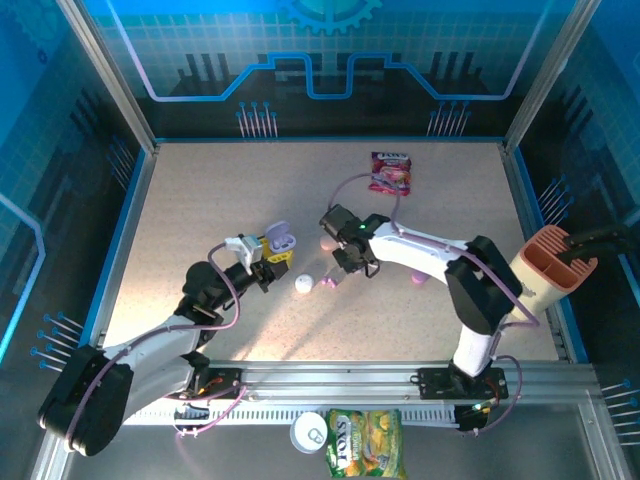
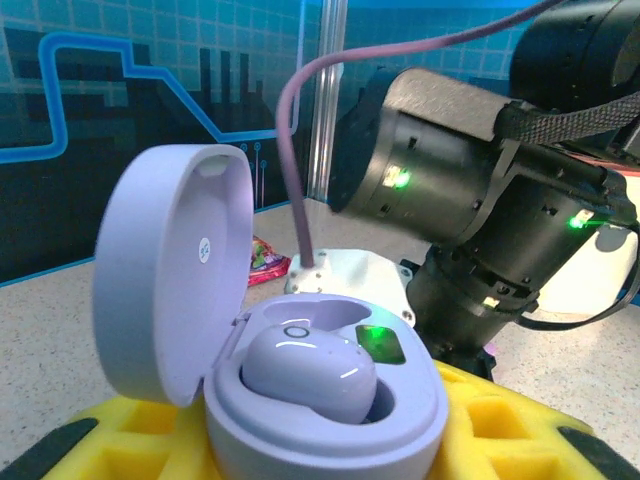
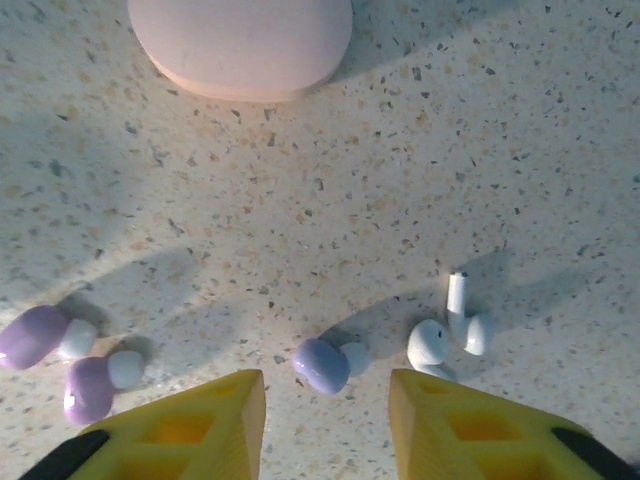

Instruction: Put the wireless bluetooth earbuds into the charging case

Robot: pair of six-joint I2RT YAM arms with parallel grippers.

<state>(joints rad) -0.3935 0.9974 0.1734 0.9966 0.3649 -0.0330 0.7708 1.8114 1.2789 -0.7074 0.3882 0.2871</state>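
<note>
One earbud [image 2: 305,375] sat in the case [image 2: 170,270] in the left hand [image 1: 270,262]; on the counter [image 3: 300,200], a loose earbud [image 3: 322,364] lay before the right hand [image 3: 325,420], between two others [image 3: 92,388] and a stemmed pair [image 3: 445,335].

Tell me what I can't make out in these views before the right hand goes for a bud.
Purple case, left wrist view: its second socket is partly hidden behind the seated purple earbud.
Pink case, right wrist view: cut off by the top edge, so its lid cannot be read.
Small white item, top view: too small to tell bud from case.
</note>
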